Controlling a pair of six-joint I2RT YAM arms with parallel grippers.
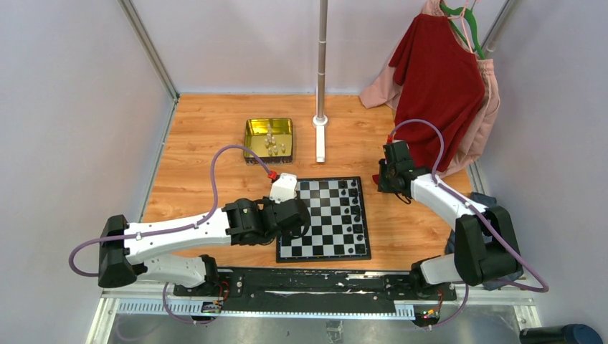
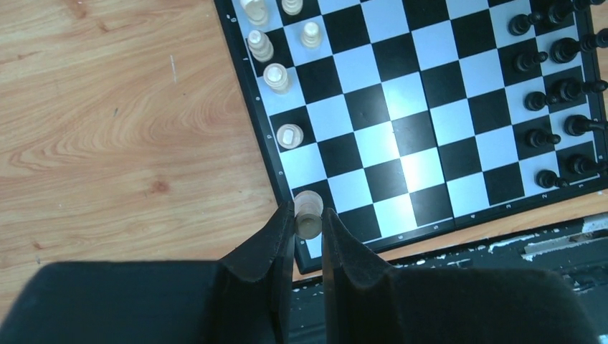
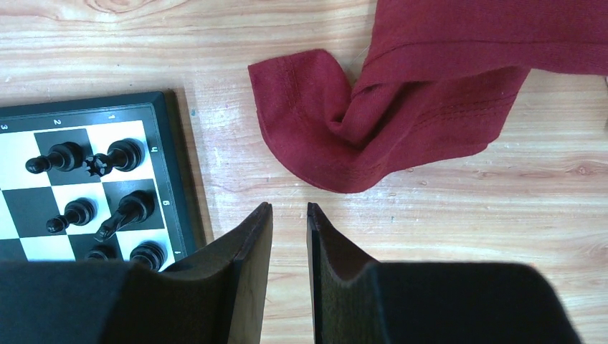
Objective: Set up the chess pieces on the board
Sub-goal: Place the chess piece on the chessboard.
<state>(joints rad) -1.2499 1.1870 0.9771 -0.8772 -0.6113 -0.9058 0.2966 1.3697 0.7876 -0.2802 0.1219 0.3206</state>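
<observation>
— Where do I stand with the setup?

— Past halfway, I judge. In the left wrist view the black pieces (image 2: 539, 100) fill two files down the right side of the board (image 2: 423, 165), as far as the frame reaches. The pale pieces (image 2: 276, 77) make only a partial run along its left edge, with gaps.

— And my left gripper (image 2: 308, 216)?

— You have it clamped on a pale piece (image 2: 308, 203) over the board's lower-left corner square. I can't tell whether the base touches the square.

— What's in the containers?

— You have one: the gold tin (image 1: 249, 130), up and left of the board in the top view. It is open, with a handful more pale pieces (image 1: 272, 145) standing inside. Those are what you have left to place.

— Right gripper (image 3: 290, 209)?

— Its fingers are a narrow gap apart and hold nothing. It sits above bare table (image 3: 466, 215), below the red cloth (image 3: 344, 129).
</observation>
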